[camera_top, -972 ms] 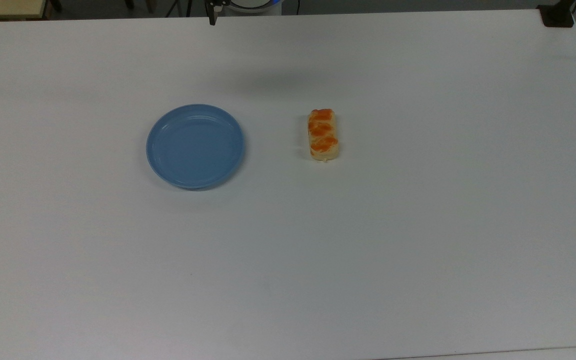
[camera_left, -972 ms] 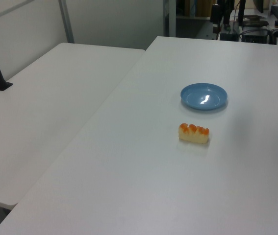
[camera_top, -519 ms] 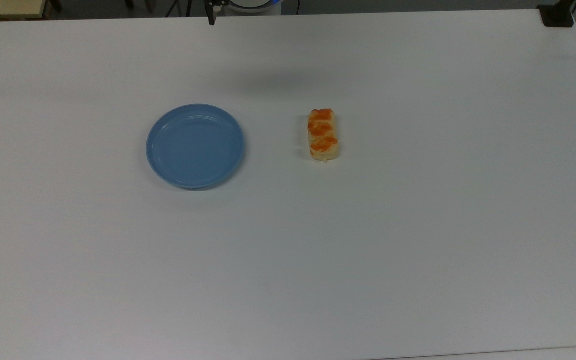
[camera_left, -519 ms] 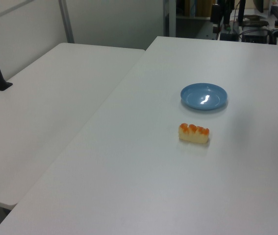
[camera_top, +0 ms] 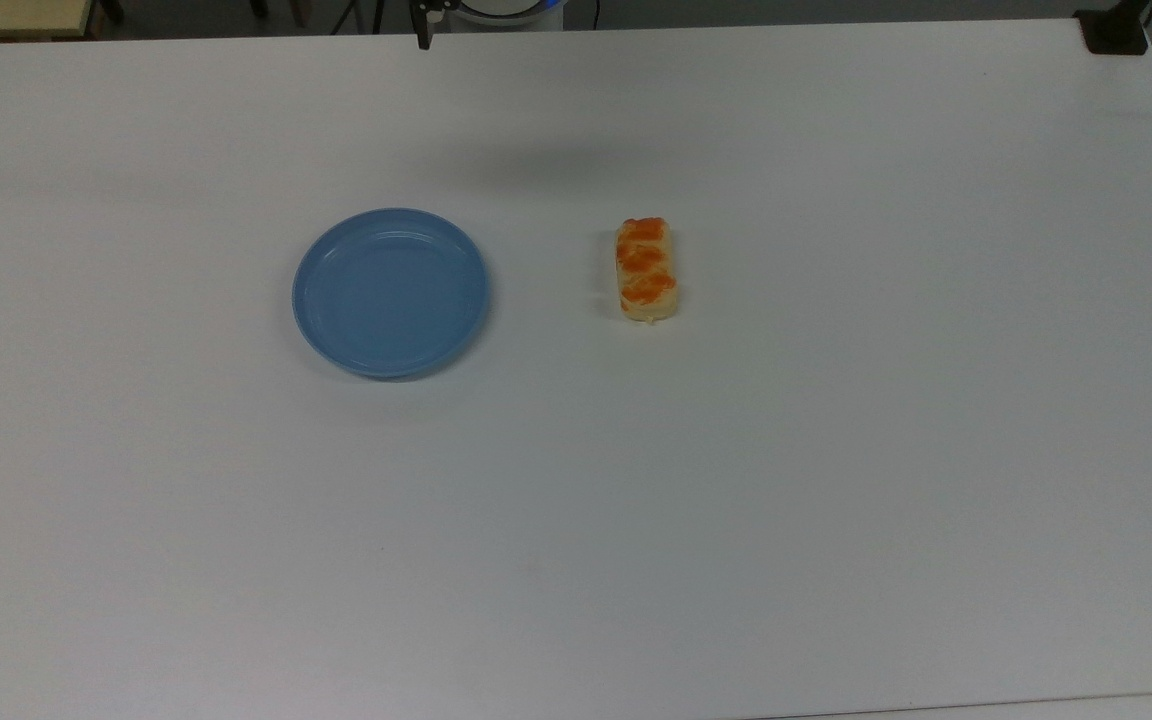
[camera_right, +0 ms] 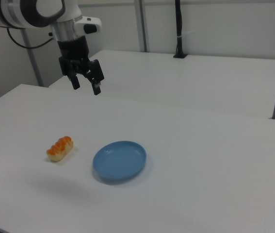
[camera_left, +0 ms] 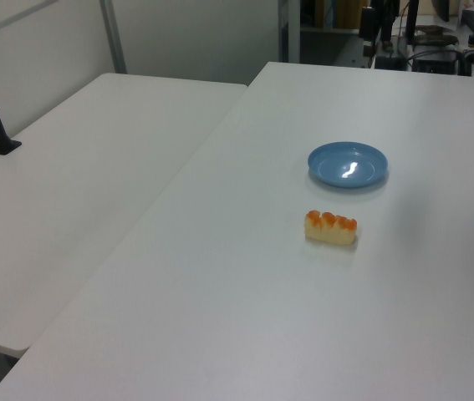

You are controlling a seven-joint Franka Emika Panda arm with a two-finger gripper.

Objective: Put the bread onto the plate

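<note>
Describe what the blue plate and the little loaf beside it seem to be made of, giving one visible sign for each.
The plate: likely plastic, smooth and slightly glossy, shown by the bright glint inside it in the left view.
The bread: probably a foam or plastic replica, judging by its even pale-yellow body and uniform orange bumps; real bread cannot be ruled out.

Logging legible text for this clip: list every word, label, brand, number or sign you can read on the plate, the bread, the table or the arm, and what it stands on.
None can be read.
The plate: plain blue, unmarked.
The bread: no label, just orange glaze.
The table: bare white, no print.
The arm and its open gripper: no readable lettering.
</note>
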